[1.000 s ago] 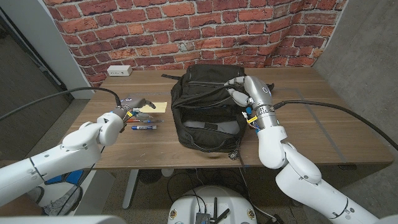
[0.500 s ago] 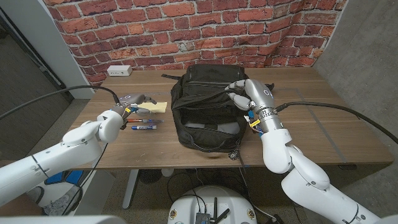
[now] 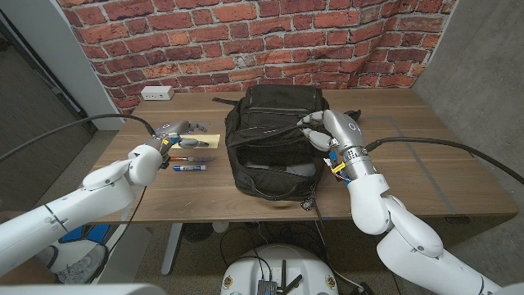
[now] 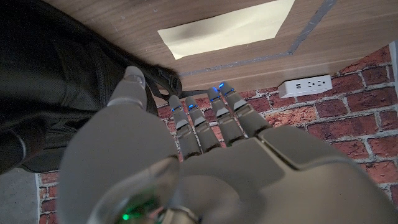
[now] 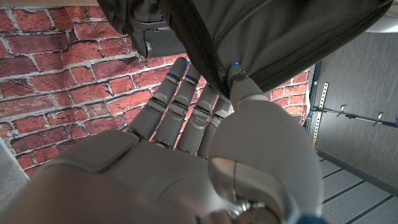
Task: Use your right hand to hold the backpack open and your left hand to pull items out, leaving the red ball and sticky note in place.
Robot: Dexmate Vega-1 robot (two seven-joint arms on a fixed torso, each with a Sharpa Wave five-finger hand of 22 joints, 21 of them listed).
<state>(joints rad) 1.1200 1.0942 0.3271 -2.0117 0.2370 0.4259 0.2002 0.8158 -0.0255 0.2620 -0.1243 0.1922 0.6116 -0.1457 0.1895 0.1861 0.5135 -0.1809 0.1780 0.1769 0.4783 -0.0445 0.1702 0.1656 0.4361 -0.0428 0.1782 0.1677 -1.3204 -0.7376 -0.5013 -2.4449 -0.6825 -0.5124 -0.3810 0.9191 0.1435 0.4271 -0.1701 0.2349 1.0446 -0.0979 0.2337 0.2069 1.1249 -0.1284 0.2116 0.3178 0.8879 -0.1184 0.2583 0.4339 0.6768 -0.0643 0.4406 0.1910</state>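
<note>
Black backpack (image 3: 274, 139) stands at mid-counter (image 3: 426, 176), main opening unzipped and gaping toward the robot. Right robot hand (image 3: 327, 129) pinches the upper edge of the opening between thumb and fingers. Left robot hand (image 3: 173, 133) hovers over the counter left of the backpack, fingers spread, holding nothing. Yellow sticky note (image 3: 205, 140) lies just beyond it; markers (image 3: 190, 164) lie nearer the front edge.
</note>
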